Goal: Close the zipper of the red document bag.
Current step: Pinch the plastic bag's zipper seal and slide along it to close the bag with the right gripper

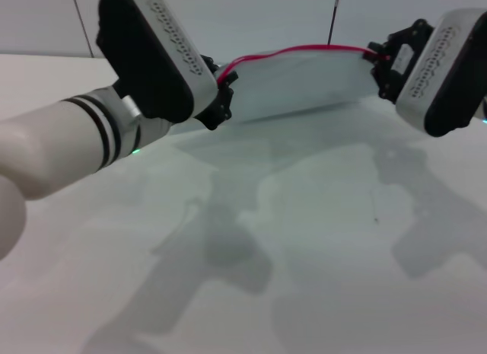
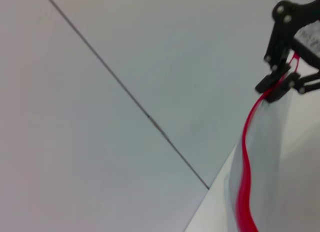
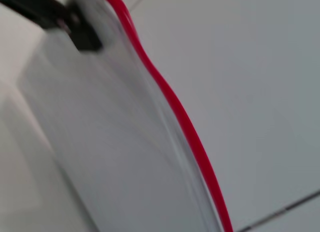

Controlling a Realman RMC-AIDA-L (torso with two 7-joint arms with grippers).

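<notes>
red document bag [image 1: 300,84] aloft | zipper [image 1: 293,51] up | between left gripper [image 1: 221,84], right gripper [image 1: 380,61]

No legible text, labels, brands, nos. or signs anywhere. Faint dark marks on a white panel of the right gripper [image 2: 280,77] in left wrist view, too blurred to read.
</notes>
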